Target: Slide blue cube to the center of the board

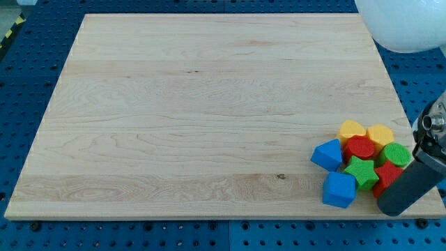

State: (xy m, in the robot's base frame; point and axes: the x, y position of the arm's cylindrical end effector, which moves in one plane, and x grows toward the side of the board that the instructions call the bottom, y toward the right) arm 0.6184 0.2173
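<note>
blue cube [339, 189] near board's bottom-right

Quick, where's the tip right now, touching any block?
My tip: no gripper, holding nothing; at the cluster's right edge beside the red block. Contact cannot be told. The blue cube sits left of it, apart.

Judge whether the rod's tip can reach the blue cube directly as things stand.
Probably yes, directly: my tip lies to the view's right of the blue cube, open board between them along the bottom edge.

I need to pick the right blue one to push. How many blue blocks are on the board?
2. One blue block sits at the cluster's left edge; the other, a blue cube, lies below it near the board's bottom edge. The rod may hide others.
</note>
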